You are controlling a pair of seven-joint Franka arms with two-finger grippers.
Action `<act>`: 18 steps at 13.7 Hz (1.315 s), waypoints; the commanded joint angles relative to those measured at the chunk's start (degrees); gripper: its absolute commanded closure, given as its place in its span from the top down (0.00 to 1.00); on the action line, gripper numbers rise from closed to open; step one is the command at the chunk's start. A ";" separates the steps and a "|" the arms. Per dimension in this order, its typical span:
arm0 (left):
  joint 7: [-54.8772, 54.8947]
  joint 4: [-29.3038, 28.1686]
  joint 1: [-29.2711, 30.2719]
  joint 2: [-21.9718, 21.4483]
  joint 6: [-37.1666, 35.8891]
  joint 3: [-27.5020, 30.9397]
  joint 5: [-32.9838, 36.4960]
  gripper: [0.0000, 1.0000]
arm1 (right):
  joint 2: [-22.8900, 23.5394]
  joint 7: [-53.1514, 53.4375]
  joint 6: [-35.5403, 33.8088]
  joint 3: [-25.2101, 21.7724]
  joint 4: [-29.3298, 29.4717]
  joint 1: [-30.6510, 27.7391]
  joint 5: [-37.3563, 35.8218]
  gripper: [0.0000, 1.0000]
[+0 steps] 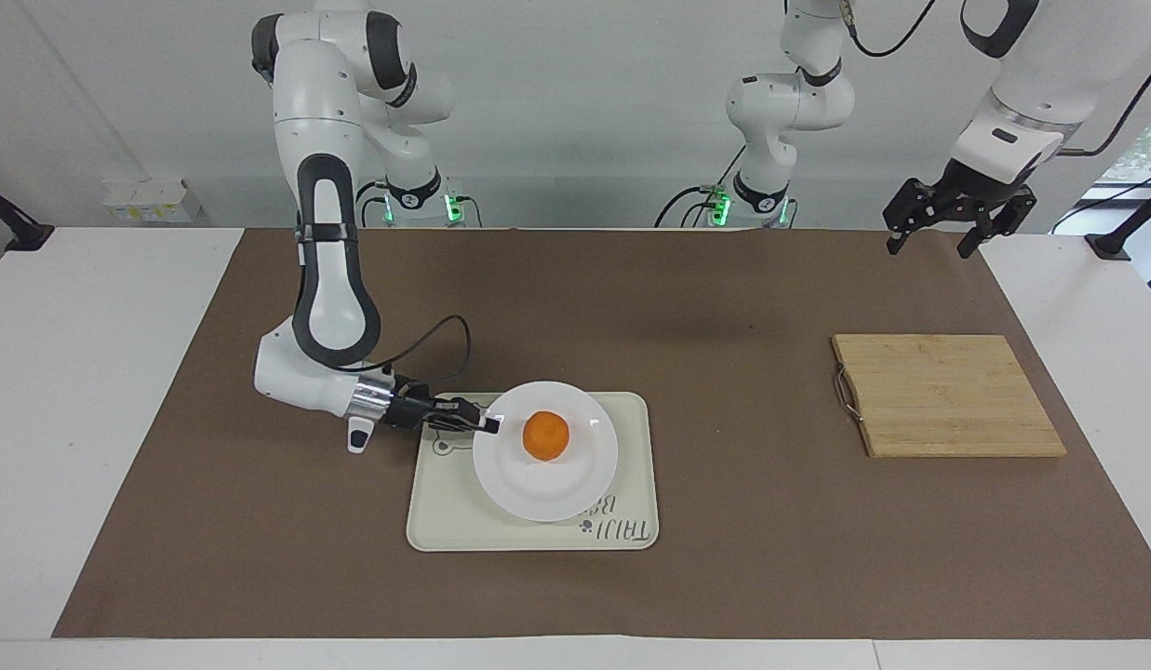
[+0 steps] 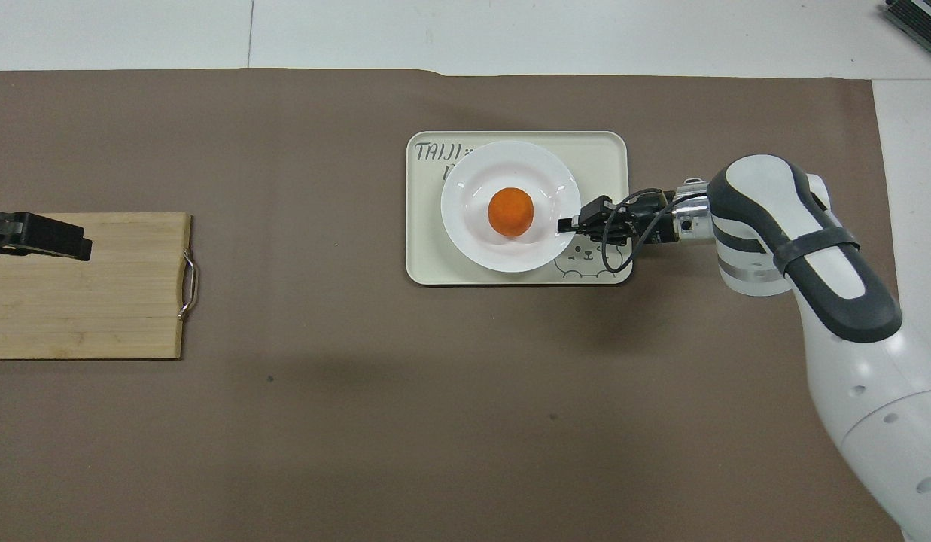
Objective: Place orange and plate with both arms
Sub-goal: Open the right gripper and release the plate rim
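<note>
The right hand [image 2: 564,224] pinches the rim of the plate [image 2: 476,241] carrying the orange [image 2: 510,212] on the tray [image 2: 427,260].

Brown mat [image 1: 742,307] lies bare between tray [image 1: 631,437] and cutting board [image 1: 947,395]; right tool [image 1: 489,425] flanks the plate [image 1: 547,484]

Right arm: folded down low, forearm near level, its wrist pointing toward the left arm's end of the table; right gripper [image 1: 488,424] [image 2: 564,223] closed, fingertips pinched together on a rim. Left arm: waiting, raised at its own end of the table, wrist angled downward. Left gripper [image 1: 929,240] hangs high in the air, fingers [image 1: 968,244] spread wide, holding nothing.
</note>
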 commanded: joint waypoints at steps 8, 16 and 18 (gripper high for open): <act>-0.27 1.26 0.51 0.20 -1.39 -0.40 0.44 1.00 | -0.80 -2.00 1.96 0.42 -0.42 -0.06 -2.79 1.00; -0.27 1.26 0.51 0.20 -1.31 -0.40 0.44 1.00 | -5.88 2.47 1.69 -0.11 0.20 -0.76 -13.07 1.00; -0.27 1.26 0.51 0.20 -1.39 -0.40 0.44 1.00 | -7.82 4.32 1.70 -0.63 0.20 -1.11 -16.76 1.00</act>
